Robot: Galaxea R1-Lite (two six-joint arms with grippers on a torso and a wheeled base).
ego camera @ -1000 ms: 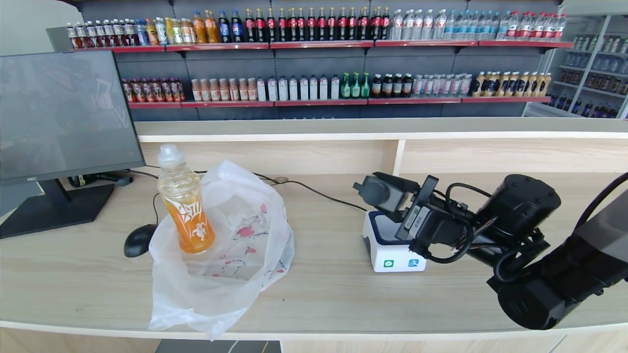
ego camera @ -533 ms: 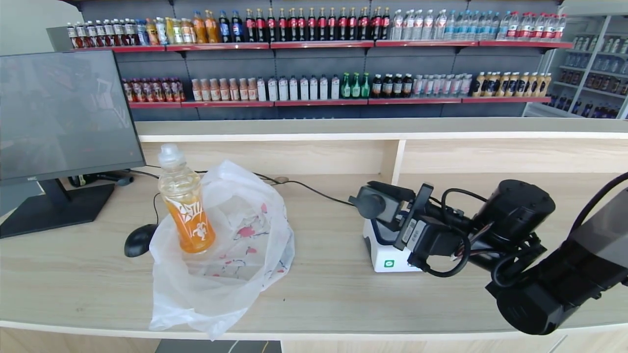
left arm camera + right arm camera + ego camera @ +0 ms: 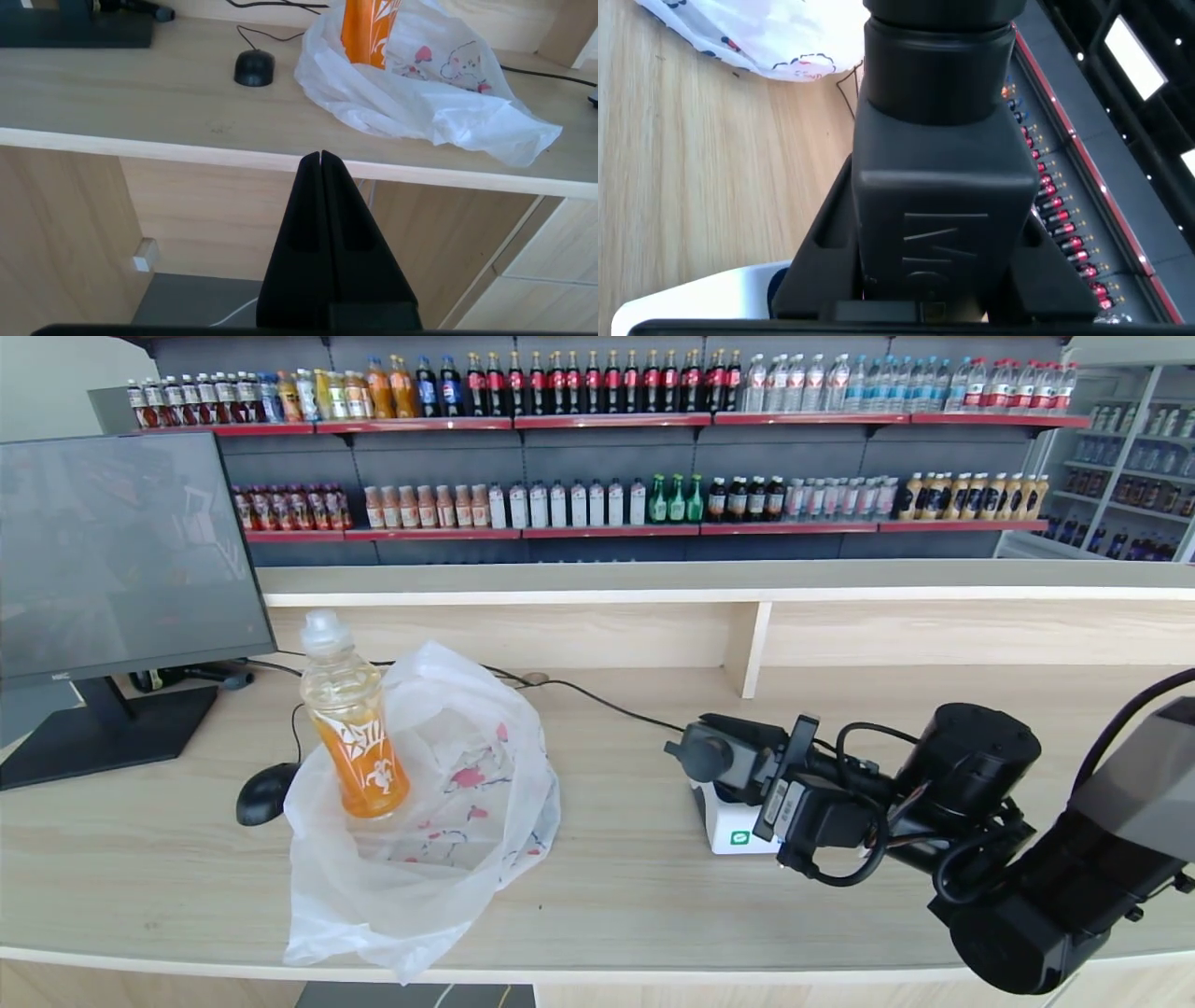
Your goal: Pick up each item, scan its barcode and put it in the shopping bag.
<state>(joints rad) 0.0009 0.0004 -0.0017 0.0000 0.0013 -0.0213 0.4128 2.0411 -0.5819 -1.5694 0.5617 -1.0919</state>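
Scanner [image 3: 714, 754] clamped in right gripper [image 3: 780, 767] | left gripper [image 3: 320, 163] closed, empty, below counter [image 3: 140, 103] edge

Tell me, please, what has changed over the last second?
The right gripper, shut on the scanner, carried it lower and slightly toward the robot's left, so it now hides more of the white box. The orange bottle, shopping bag and mouse stayed put.
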